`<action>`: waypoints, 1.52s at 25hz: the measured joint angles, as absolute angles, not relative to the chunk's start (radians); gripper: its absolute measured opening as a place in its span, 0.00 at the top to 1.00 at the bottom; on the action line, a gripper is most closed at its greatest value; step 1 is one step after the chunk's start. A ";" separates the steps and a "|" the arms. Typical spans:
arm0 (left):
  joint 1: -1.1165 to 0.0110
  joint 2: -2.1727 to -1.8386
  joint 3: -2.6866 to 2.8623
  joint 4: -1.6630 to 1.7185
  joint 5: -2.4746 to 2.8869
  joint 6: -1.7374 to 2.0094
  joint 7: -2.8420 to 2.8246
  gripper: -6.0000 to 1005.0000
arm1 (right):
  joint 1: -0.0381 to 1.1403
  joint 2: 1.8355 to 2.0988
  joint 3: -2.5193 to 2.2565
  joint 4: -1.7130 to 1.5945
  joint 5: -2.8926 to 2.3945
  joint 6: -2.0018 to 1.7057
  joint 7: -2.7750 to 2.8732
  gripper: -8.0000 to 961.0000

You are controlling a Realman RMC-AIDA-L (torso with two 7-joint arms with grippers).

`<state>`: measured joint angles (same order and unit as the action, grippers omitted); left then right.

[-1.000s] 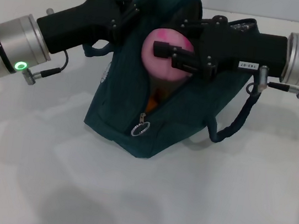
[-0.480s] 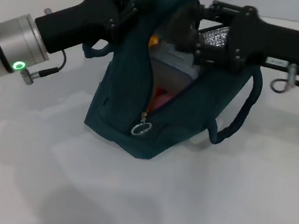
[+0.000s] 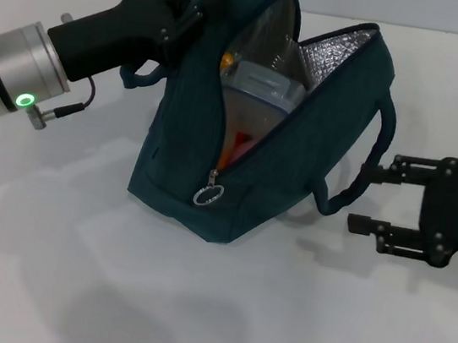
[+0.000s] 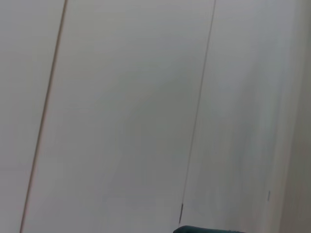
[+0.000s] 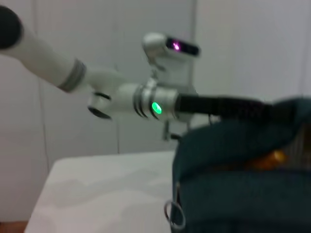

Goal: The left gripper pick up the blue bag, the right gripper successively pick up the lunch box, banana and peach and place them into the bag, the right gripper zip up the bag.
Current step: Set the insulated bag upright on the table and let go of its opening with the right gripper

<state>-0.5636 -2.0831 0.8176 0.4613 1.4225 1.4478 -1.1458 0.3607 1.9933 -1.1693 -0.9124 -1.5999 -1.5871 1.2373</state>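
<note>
Right tool (image 3: pixel 368 200) off to the right of the bag (image 3: pixel 244 182), low over the table (image 3: pixel 191 320), fingers spread with nothing between them, tips pointing toward the bag's dark strap (image 3: pixel 366 169) and just beside it; contact with the strap impossible to tell. Left tool (image 3: pixel 182 20) at the bag's upper rear corner, pressed together on the fabric there and holding the top up, black body leading back to a silver wrist with a green light (image 3: pixel 26 99).

Bag standing on the table, unzipped along the top, silver lining (image 3: pixel 331 54) showing inside the open flap. Inside: lunch box (image 3: pixel 262 87) with clear lid near the top, something orange behind it at the opening's edge, a bit of pink and orange lower in the slit. Banana and peach not plainly tellable. Zip pull (image 3: pixel 208 195) with its ring hanging at the lower front end of the opening.

From the right wrist: bag (image 5: pixel 243 189) close by, ring pull (image 5: pixel 175 213) at its edge, left arm (image 5: pixel 146 99) reaching to the bag's top, orange patch at the opening. From the left wrist: pale wall, sliver of bag (image 4: pixel 209 229) at the frame edge.
</note>
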 joint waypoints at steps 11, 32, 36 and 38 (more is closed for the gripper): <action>-0.575 -2.084 0.822 0.461 1.423 1.436 -1.146 0.95 | 0.487 2.014 -1.262 -0.767 -1.654 -1.457 1.232 0.46; -0.544 -2.087 0.816 0.403 1.361 1.435 -1.008 0.95 | 0.519 2.012 -1.146 -0.603 -1.460 -1.447 1.063 0.89; -0.517 -2.088 0.818 0.363 1.343 1.448 -0.911 0.95 | 0.538 2.001 -1.025 -0.550 -1.451 -1.495 1.065 0.91; -0.509 -2.089 0.823 0.343 1.344 1.470 -0.869 0.95 | 0.551 1.983 -1.014 -0.544 -1.453 -1.523 1.084 0.91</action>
<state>-0.5086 -2.0891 0.8230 0.3433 1.3441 1.4699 -0.8691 0.5507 1.9835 -1.0140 -0.5445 -1.4529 -1.5226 1.0836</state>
